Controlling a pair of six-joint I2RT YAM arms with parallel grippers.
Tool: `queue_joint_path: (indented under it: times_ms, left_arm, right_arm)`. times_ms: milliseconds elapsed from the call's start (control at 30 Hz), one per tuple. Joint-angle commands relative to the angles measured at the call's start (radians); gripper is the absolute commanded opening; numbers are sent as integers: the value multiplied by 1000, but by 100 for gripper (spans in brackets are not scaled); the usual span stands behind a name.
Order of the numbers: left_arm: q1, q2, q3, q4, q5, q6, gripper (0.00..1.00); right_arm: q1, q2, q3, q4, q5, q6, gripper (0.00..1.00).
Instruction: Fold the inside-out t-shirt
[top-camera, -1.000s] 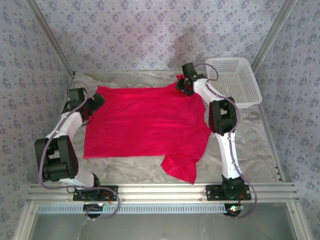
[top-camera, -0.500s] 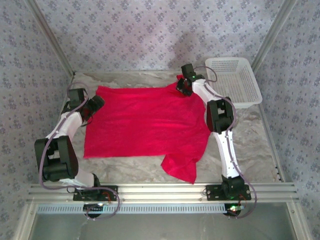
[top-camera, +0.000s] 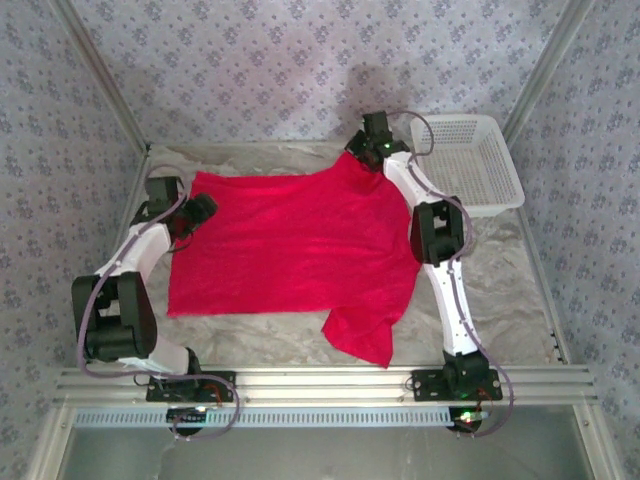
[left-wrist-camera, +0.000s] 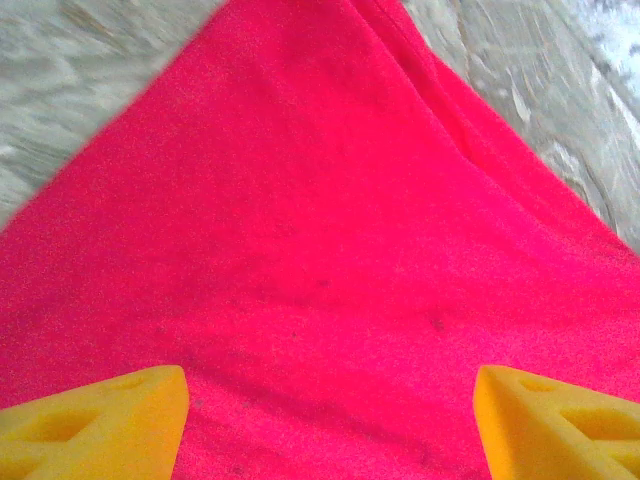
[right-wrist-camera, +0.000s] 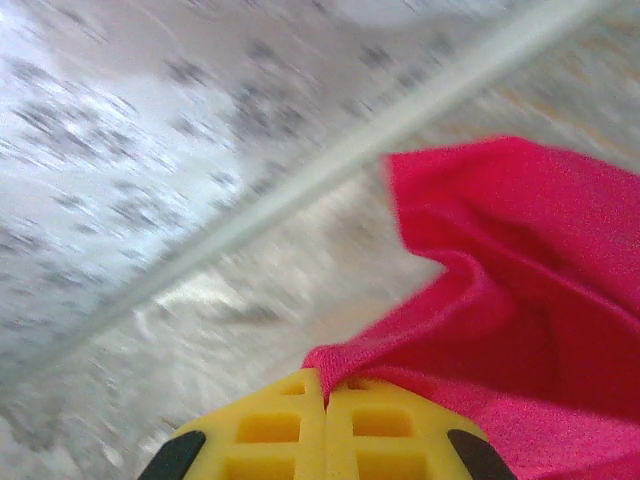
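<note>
T-shirt (top-camera: 290, 240) lies on grey marbled table (top-camera: 500, 290), patterned walls (top-camera: 250, 60); right gripper (right-wrist-camera: 325, 388) pinches corner, left gripper (left-wrist-camera: 332, 400) spread.

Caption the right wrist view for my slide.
Right gripper shut on an edge of the red t-shirt, marbled table beyond.

The left arm (top-camera: 135, 255) and right arm (top-camera: 455, 300) are showing white links, black joints and grey looping cables; the left gripper (left-wrist-camera: 330, 410) and right gripper (right-wrist-camera: 325, 415) are wearing yellow fingers
</note>
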Motion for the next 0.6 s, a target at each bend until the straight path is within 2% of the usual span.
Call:
queue_joint_path:
  times_ms: [0, 100, 133, 267, 400, 567]
  left_arm:
    - [-37, 41, 34, -15, -16, 0, 74]
    - [-48, 57, 32, -8, -25, -4, 73]
    - [-51, 59, 29, 4, -26, -10, 73]
    - [-66, 82, 39, 47, -11, -28, 74]
    - [-79, 150, 96, 38, 14, -15, 75]
    - [-63, 274, 211, -3, 19, 27, 76]
  right_arm:
    - [1, 154, 185, 79, -62, 0, 20]
    - [3, 191, 268, 53, -222, -1, 52]
    - [6, 172, 254, 36, -249, -19, 57]
    - [12, -1, 62, -66, -274, -158, 61]
    - [11, -247, -315, -76, -208, -286, 61]
    - [0, -389, -586, -68, -156, -288, 62]
